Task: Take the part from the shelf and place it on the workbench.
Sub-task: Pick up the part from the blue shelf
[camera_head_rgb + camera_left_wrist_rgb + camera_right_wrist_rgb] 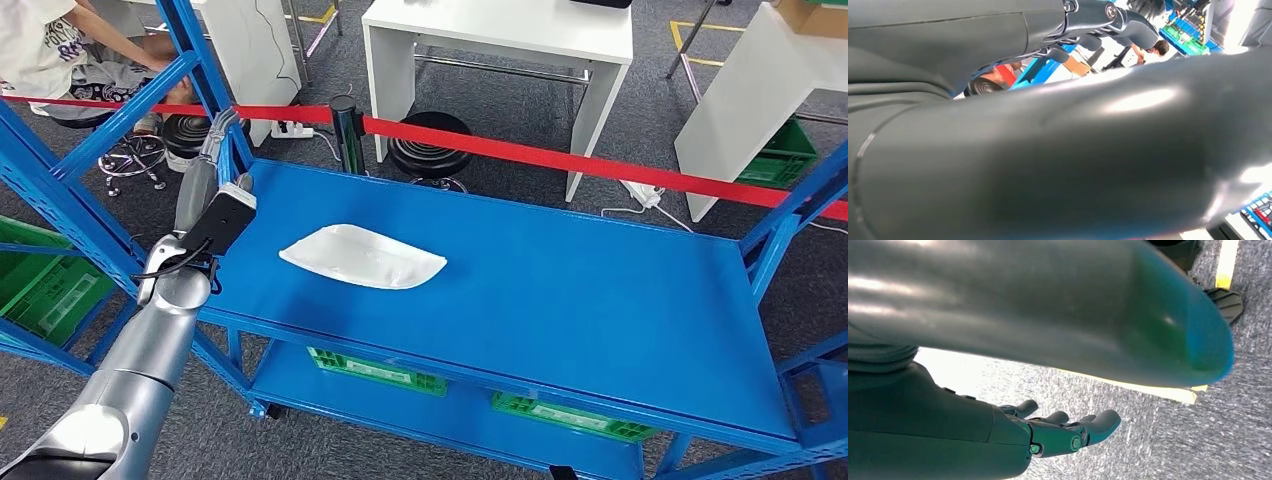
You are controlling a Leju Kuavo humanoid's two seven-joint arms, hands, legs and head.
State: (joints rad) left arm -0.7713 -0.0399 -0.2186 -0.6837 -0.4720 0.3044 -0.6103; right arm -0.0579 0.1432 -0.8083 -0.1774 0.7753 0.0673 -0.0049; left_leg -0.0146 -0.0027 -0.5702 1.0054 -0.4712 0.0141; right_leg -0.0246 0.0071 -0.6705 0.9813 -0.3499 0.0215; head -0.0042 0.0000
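Item 1. White part (362, 257): lay flat on the blue desk (600, 300), toward its left half and well in from every edge, touched by nothing. Judged already set down, since it rested on its broad face with no support needed.

Item 2. Left robot hand (213, 137): reached up beside the blue rack post (215, 80) at the desk's far left corner, well apart from the part. In the left wrist view its dark fingers (1128, 22) extended with nothing between them; held empty and apart, probably clearing the part after release.

Item 3. Right robot hand (1068, 432): hung over grey carpet (1238, 405), fingers loosely spread, holding nothing. Judged idle, the task needing one arm.

Item 4. Surroundings: red barrier tape (560, 158) behind the desk; green crates (380, 370) on the lower shelf; a person (60, 60) seated at the far left.
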